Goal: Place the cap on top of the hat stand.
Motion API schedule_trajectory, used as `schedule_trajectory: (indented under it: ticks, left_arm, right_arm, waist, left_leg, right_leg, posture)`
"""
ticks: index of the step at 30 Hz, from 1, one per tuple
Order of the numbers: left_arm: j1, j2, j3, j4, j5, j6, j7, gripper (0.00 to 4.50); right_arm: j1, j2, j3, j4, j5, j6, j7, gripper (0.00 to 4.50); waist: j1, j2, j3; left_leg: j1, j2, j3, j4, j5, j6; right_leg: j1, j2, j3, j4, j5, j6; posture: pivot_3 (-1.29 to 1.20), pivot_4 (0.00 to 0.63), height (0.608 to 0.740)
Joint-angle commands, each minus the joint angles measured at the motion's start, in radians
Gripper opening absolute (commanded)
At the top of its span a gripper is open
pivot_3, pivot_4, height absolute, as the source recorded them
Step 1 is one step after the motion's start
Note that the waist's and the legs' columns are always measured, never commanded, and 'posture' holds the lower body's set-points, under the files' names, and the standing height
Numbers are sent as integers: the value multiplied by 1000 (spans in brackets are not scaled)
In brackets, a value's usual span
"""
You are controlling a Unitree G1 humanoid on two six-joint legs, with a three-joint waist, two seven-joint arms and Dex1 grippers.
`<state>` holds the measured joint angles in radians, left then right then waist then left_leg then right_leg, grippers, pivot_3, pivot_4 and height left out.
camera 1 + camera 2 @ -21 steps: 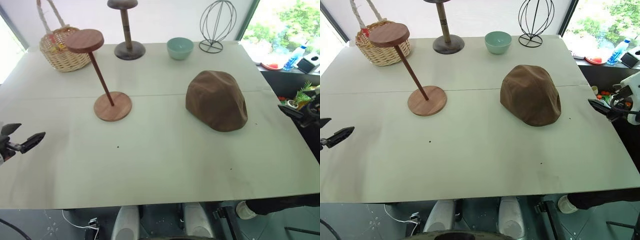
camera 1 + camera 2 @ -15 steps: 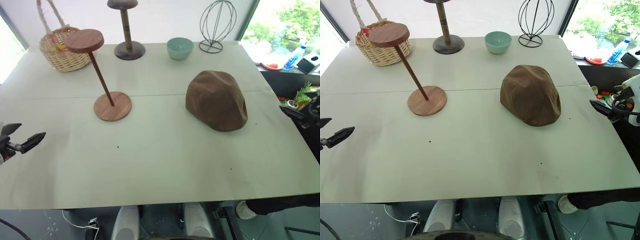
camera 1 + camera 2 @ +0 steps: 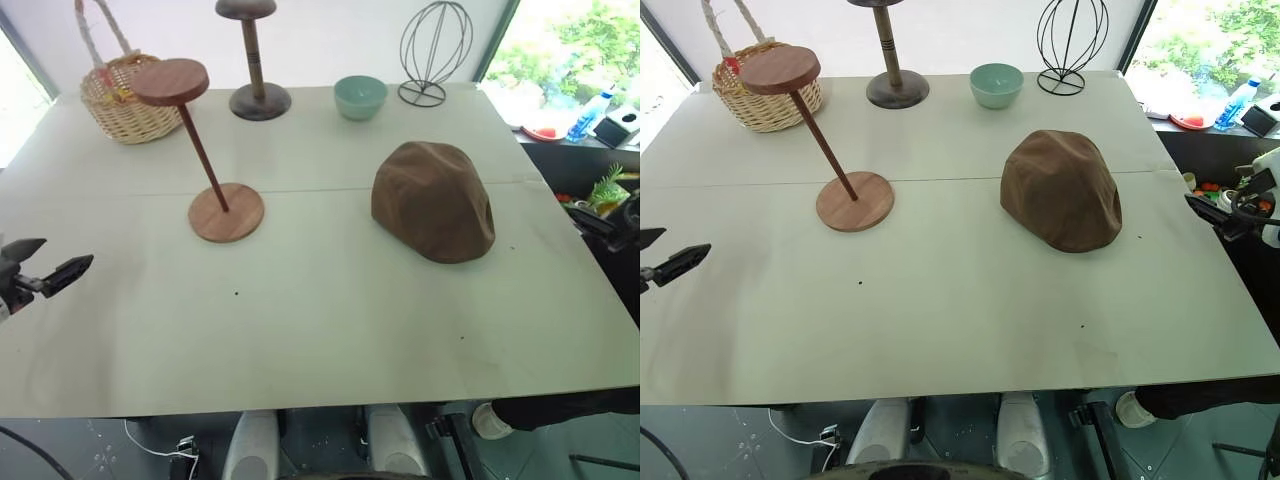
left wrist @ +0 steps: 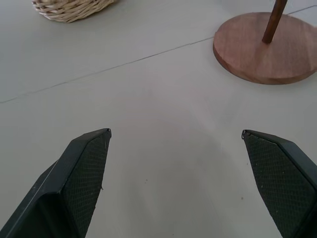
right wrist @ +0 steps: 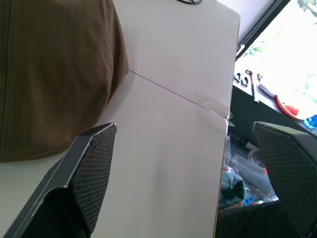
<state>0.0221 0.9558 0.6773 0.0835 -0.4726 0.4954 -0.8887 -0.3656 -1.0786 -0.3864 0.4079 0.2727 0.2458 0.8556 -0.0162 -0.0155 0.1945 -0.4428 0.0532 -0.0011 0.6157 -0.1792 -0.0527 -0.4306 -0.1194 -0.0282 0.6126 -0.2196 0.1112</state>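
Grippers first: your left gripper (image 3: pixel 40 265) sits at the far left edge of the head view, about halfway down, its two black fingers spread wide with nothing between them. In the left wrist view those fingers (image 4: pixel 81 171) stand far apart above bare table, with the round base of the hat stand off towards one corner and the foot of a basket at another.

Your right gripper (image 3: pixel 1230 212) is at the far right edge of the head view, just past the table's right side, a little above mid-height. Its jaws are also wide apart and empty. In the right wrist view you see its fingers (image 5: pixel 86 171) parted, with the brown cloth of the cap beside one of them, not touching, and the table's edge running between them.

Moving inward, the cap (image 3: pixel 433 200) lies flat on the table (image 3: pixel 320 330), right of centre, dome side up. It is well apart from both grippers.

The hat stand (image 3: pixel 205 150) is left of centre. Its round base rests on the table, a thin rod slants up and to the left, and the flat top disc is bare.

Along the top of the frame, from left to right, you have a wicker basket (image 3: pixel 118 95), a darker upright wooden stand (image 3: pixel 255 60), a teal bowl (image 3: pixel 360 96) and a black wire stand (image 3: pixel 432 50).
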Motion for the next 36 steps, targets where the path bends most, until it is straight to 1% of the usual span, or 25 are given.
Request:
schedule_trajectory:
  ticks: [1,5,8,11,13,17,21,23,28,32,36]
  left_arm:
    - [-58,58,-29,-49,-62,58,-60,4441]
    - [-161,144,-89,-128,-199,203,-190,4441]
    - [-282,209,-173,-185,-322,316,-298,4441]
    - [-396,236,-270,-209,-383,377,-361,4441]
    - [-456,246,-337,-226,-398,394,-410,4441]
    - [-513,268,-455,-273,-387,374,-531,4441]
    - [-588,247,-543,-269,-363,361,-578,4441]
    - [-627,229,-573,-255,-351,353,-589,4441]
    - [-684,200,-601,-235,-345,367,-595,4441]
    - [-695,197,-612,-227,-332,364,-599,4441]
    - [-705,187,-611,-232,-337,378,-584,4441]
  right_arm:
    - [-41,-49,-10,-9,-11,-29,18,4500]
    - [-52,-86,2,-72,-14,-26,60,4500]
    - [23,-113,-16,-210,-26,-38,90,4500]
    - [112,-113,-39,-334,-62,-63,79,4500]
    - [183,-94,-59,-427,-92,-67,53,4500]
    - [366,-47,-81,-595,-211,-134,1,4500]
    - [480,20,-41,-673,-338,-215,-89,4500]
    - [507,36,12,-670,-416,-277,-133,4500]
    - [465,68,115,-592,-528,-341,-224,4500]
    - [349,71,245,-448,-648,-415,-296,4500]
    - [234,82,344,-318,-707,-481,-334,4500]
  waist:
    - [2,0,0]
    - [4,0,0]
    - [3,0,0]
    - [4,1,0]
    - [3,2,-1]
    - [4,1,0]
    - [5,1,-1]
    - [5,1,-1]
    - [3,1,0]
    - [0,1,0]
    - [1,1,0]
  left_leg:
    - [0,0,0,0,0,0]
    - [0,0,0,1,0,0]
    - [0,0,0,0,0,0]
    - [0,0,0,0,0,0]
    - [0,0,0,0,1,0]
    - [1,0,0,1,1,0]
    - [1,0,-1,4,1,0]
    - [0,0,-1,7,1,0]
    - [0,0,-1,10,1,0]
    - [0,0,-2,10,1,0]
    - [0,0,-2,10,1,0]
  right_leg:
    - [0,0,0,0,0,0]
    - [0,0,0,1,0,0]
    - [0,0,0,1,0,0]
    - [1,0,0,1,-1,1]
    - [1,0,0,1,-1,2]
    - [1,1,0,2,-1,2]
    - [3,1,1,2,-2,4]
    - [4,1,1,2,-2,4]
    - [4,1,1,2,-2,4]
    - [4,1,1,3,-2,4]
    - [4,1,1,4,-2,3]
  posture:
    - [0,150,728]
    - [0,150,728]
    - [0,150,728]
    - [0,150,728]
    - [0,150,728]
    - [0,150,728]
    - [0,150,728]
    - [0,150,728]
    - [0,150,728]
    - [0,150,728]
    - [0,150,728]
